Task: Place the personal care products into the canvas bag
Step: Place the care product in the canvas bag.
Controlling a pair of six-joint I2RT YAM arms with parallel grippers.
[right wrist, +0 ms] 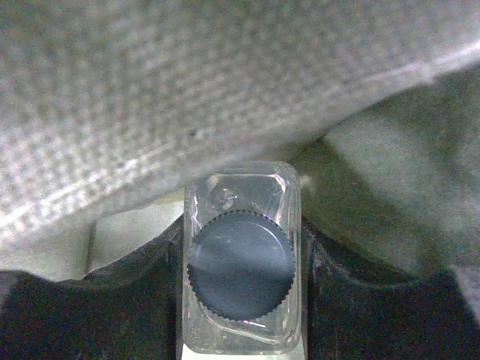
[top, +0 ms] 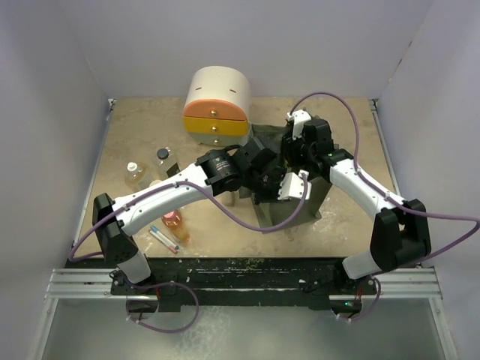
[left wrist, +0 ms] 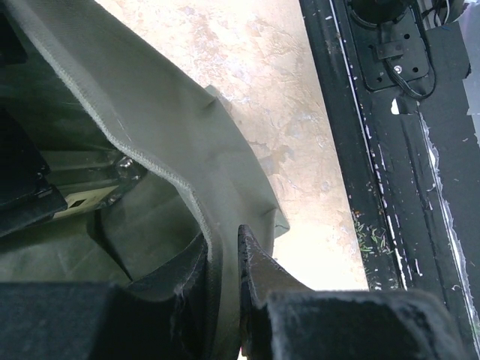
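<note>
The bottle (right wrist: 240,270) you care about is the clear square one with the black cap. It sits clamped between the fingers of your right gripper (right wrist: 241,244), one finger on each flat side. Its cap faces back at the wrist camera, so its long axis runs straight out along the gripper, base first, toward the bag (left wrist: 150,127).

Olive fabric fills the view just ahead of and above the bottle, with a darker hollow to the lower right. I judge that hollow to be the bag's inside, so the bottle is at the mouth or barely past it; you cannot tell which from here.

Your left gripper (left wrist: 223,292) is pinched shut on the bag's rim, with a fold of cloth between its fingers, lifting that edge so the mouth gapes.

So the move turns on the right arm: the opening lies ahead along the bottle's own axis. Push further in past the rim before you let go, or it may catch the cloth.

The other bottles (top: 174,221) lie well apart on the left of the table (top: 142,124), nearer the left arm.
</note>
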